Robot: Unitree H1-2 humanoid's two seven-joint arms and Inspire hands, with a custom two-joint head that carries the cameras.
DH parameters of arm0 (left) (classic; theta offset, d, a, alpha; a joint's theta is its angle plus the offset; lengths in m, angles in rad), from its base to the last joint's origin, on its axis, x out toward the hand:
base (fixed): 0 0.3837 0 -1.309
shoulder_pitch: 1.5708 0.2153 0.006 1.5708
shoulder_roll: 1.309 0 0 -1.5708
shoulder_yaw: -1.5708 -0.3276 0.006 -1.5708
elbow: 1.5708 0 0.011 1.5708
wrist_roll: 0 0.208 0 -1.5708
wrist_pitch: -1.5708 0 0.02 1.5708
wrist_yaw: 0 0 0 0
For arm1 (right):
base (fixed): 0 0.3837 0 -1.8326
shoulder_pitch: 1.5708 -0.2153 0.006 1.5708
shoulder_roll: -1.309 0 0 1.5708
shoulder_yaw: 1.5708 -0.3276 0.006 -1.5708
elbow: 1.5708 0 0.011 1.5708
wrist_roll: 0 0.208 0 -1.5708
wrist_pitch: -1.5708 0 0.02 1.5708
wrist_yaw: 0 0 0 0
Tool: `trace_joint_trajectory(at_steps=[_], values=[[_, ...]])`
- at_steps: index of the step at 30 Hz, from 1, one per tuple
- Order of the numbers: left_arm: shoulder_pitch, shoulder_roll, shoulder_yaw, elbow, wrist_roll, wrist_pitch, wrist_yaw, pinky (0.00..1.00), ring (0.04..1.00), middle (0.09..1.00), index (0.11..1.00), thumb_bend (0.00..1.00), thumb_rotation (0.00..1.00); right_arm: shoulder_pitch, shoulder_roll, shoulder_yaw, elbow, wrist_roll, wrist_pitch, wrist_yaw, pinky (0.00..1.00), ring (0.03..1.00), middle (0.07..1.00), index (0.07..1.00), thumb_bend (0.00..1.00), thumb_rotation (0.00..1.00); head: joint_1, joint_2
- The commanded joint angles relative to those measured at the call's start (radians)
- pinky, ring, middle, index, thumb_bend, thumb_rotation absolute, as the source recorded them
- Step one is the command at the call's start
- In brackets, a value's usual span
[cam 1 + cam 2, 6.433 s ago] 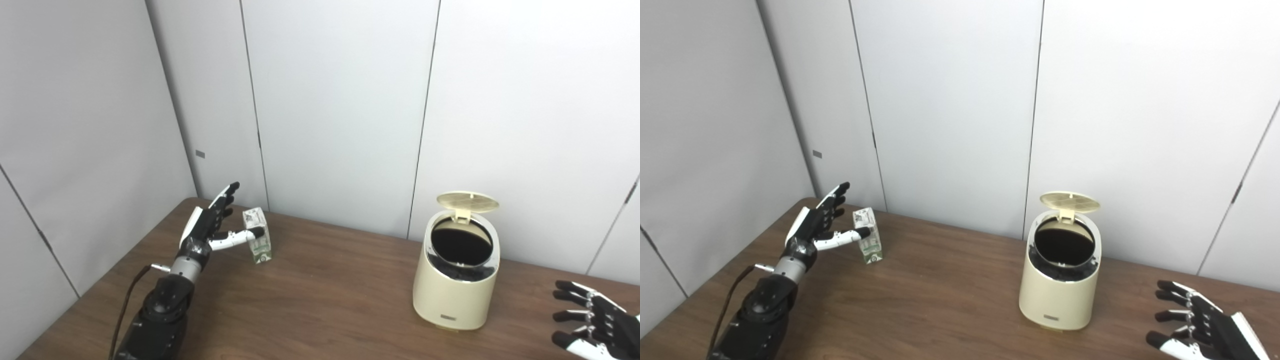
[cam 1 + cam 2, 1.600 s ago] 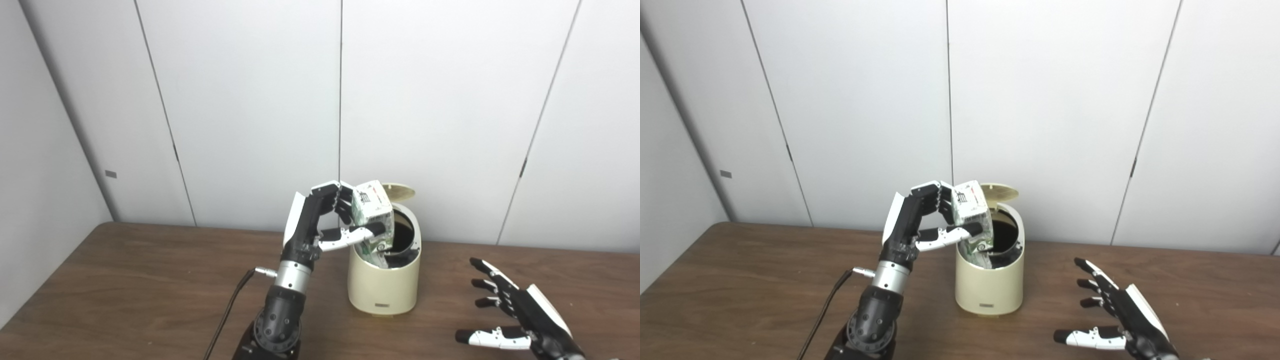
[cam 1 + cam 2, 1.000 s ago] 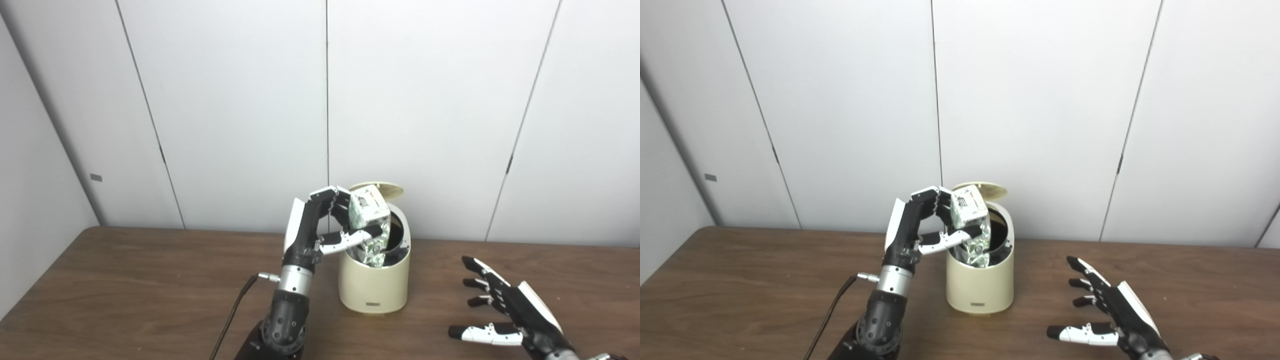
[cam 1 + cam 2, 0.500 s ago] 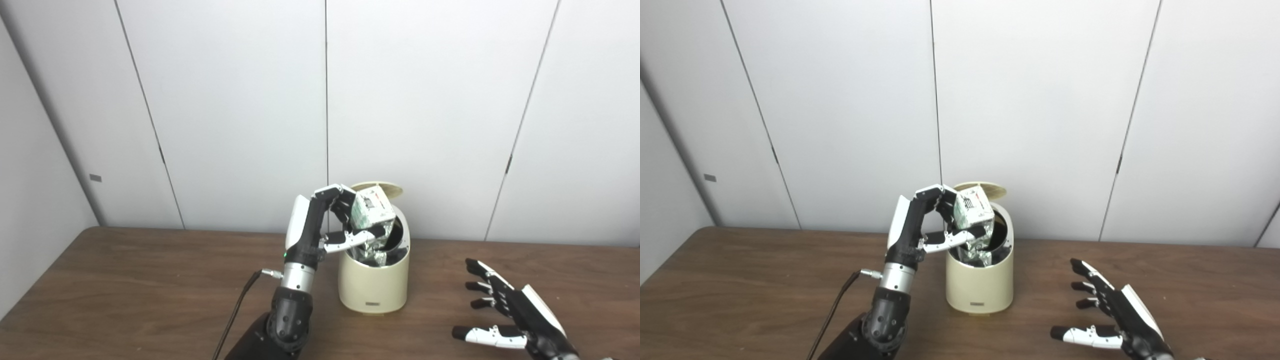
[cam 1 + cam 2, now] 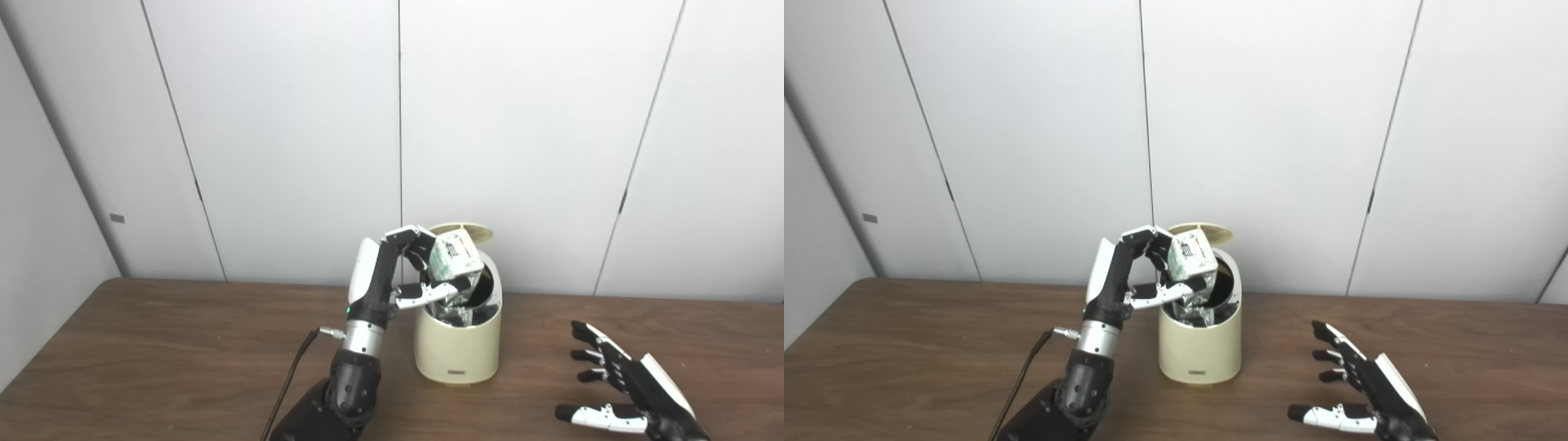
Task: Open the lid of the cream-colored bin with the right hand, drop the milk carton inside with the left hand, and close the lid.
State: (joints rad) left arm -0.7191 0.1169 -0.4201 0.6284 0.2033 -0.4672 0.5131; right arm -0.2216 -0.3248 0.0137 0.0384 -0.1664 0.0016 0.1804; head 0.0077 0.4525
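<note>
The cream-colored bin [image 5: 456, 352] stands on the brown table, its round lid [image 5: 474, 231] flipped up at the back. My left hand [image 5: 401, 269] is shut on the green-and-white milk carton [image 5: 454, 262] and holds it tilted over the bin's mouth, with the carton's lower end inside the opening. The same hand [image 5: 1139, 272] and carton [image 5: 1193, 257] show in the right eye view. My right hand [image 5: 631, 392] is open and empty, fingers spread, low over the table to the right of the bin.
The brown table [image 5: 153, 361] runs up to grey wall panels [image 5: 294, 135] right behind the bin. A black cable [image 5: 291, 380] hangs from my left wrist. The table's left edge meets a side wall.
My left hand carried the carton from the far left over to the bin. In the last second it has kept the carton still at the opening. The right hand barely moved.
</note>
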Motion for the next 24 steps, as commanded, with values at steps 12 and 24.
trace_joint_trajectory(at_steps=[12, 24], values=[[-0.022, 0.004, 0.018, -0.023, 0.032, -0.003, -0.066, 0.4, 0.457, 0.507, 0.485, 0.51, 0.0, -0.036, -0.017, -0.016, 0.013, 0.023, -0.075, -0.011, 0.7, 0.83, 0.914, 0.926, 0.84, 0.32, 0.011, 0.004], [-0.009, -0.015, 0.076, -0.03, -0.012, -0.003, -0.13, 0.43, 0.546, 0.499, 0.491, 0.52, 0.0, -0.045, -0.018, -0.005, -0.008, 0.01, -0.045, 0.0, 0.67, 0.828, 0.931, 0.923, 0.8, 0.26, 0.022, -0.003]])
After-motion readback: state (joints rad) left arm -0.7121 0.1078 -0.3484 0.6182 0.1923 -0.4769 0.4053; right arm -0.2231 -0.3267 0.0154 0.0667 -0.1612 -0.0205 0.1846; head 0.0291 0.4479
